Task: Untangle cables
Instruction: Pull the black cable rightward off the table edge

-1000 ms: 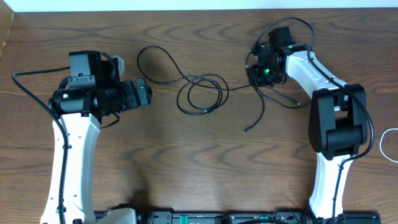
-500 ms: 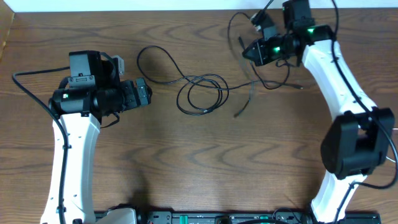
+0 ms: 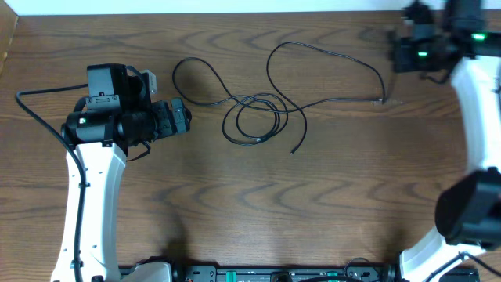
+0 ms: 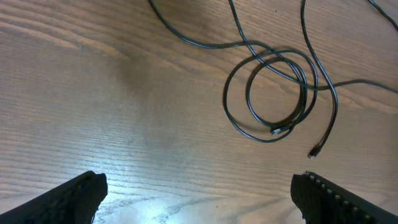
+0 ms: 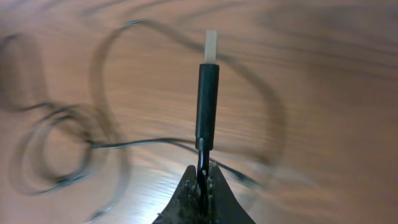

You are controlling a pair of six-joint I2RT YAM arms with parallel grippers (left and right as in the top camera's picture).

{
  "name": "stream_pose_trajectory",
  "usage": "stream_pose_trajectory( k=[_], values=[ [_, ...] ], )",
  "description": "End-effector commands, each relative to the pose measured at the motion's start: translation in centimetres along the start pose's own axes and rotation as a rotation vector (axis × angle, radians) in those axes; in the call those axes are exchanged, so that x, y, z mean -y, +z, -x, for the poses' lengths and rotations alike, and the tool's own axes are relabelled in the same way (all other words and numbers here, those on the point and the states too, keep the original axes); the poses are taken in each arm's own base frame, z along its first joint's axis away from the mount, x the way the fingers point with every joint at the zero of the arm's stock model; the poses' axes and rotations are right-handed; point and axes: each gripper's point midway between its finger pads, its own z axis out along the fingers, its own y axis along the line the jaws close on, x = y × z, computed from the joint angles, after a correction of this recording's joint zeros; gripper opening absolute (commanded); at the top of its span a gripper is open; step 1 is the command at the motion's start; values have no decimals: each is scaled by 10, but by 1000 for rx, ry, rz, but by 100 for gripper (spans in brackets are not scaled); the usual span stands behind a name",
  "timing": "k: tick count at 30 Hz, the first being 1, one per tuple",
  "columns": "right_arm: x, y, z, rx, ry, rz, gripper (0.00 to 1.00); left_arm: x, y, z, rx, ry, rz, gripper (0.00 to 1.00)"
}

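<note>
The brown wood-grain table carries two black cables, whose double coil lies ahead of the spread left claw, with one strand curving off beside that claw. A free plug end lies just beside the coil, on the side toward the right claw. From the coil a wide loop stretches over the wood toward that claw, which pinches one cable behind its plug.

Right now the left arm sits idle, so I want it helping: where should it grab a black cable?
Grip one black cable just above its small free plug end, coming straight down from above: that stretch lies flat, clear of the coil.
</note>
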Motion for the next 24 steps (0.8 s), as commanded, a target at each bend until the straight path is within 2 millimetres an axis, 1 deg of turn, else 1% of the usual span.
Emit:
stream_pose_trajectory(
  k=[1,2,3,6,8,9,10,12,15,17,19,21,24],
  values=[
    [94,-63,5,56,140,-404,1,2,-4,-1,7,17,-12,100],
    [113,-77,2,62,179,-467,1,2,-4,-1,7,17,-12,100],
    [134,-95,-1,77,235,-527,1,2,-4,-1,8,18,-12,100],
    [170,-134,-9,128,416,-593,1,2,-4,-1,8,18,-12,100],
    [189,-156,-17,151,511,-646,1,2,-4,-1,8,18,-12,100],
    [200,-171,-21,162,548,-685,1,2,-4,-1,8,18,-12,100],
    [210,-185,-25,175,588,-729,1,2,-4,-1,8,18,-12,100],
    [222,-209,-31,210,663,-776,1,2,-4,-1,8,18,-12,100],
    [232,-240,-33,272,740,-807,1,2,-4,-1,8,21,-12,100],
    [234,-249,-33,288,747,-814,1,2,-4,-1,7,26,-12,100],
    [235,-251,-32,295,750,-819,1,2,-4,-1,7,26,-12,100],
    [238,-247,-34,285,752,-824,1,2,-4,-1,8,26,-12,100],
    [250,-233,-40,245,775,-840,1,2,-4,-1,7,26,-12,100]
  ],
)
